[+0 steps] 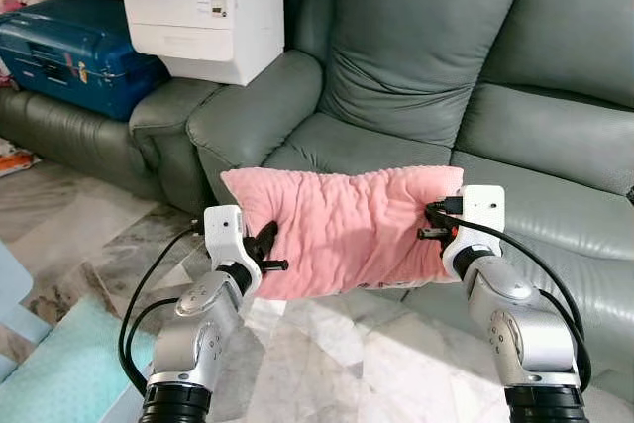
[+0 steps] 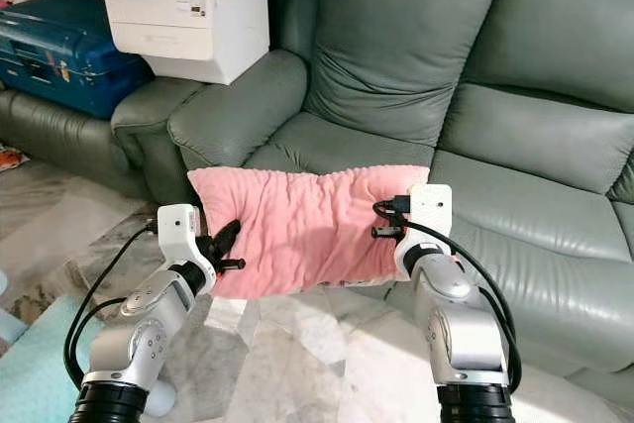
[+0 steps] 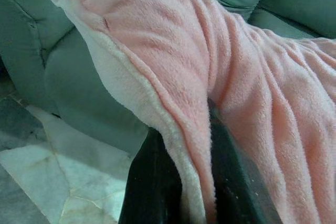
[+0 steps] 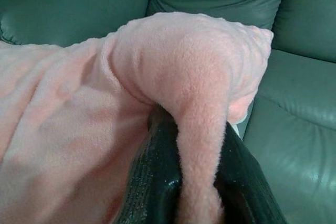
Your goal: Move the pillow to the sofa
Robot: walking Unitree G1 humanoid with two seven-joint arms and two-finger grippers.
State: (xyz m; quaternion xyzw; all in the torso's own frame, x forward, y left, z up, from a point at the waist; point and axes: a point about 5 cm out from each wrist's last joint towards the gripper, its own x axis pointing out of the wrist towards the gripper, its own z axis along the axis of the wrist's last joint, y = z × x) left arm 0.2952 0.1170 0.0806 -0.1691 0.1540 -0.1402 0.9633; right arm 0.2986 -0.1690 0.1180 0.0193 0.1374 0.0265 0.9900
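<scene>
End effectors (image 1: pixel 265 245) (image 1: pixel 433 220) flanking pillow (image 1: pixel 347 230)

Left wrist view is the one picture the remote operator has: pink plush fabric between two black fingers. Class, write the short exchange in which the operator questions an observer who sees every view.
Operator: Is my other gripper on it too?
Observer: Yes. The right gripper pinches a fold at the opposite end of the pink plush pillow.
Operator: Is the pillow on the sofa?
Observer: No. It hangs between the left gripper and the right, in front of the grey-green leather sofa.
Operator: Anything on the sofa?
Observer: A white box sits on the armrest at the robot's left.
</scene>
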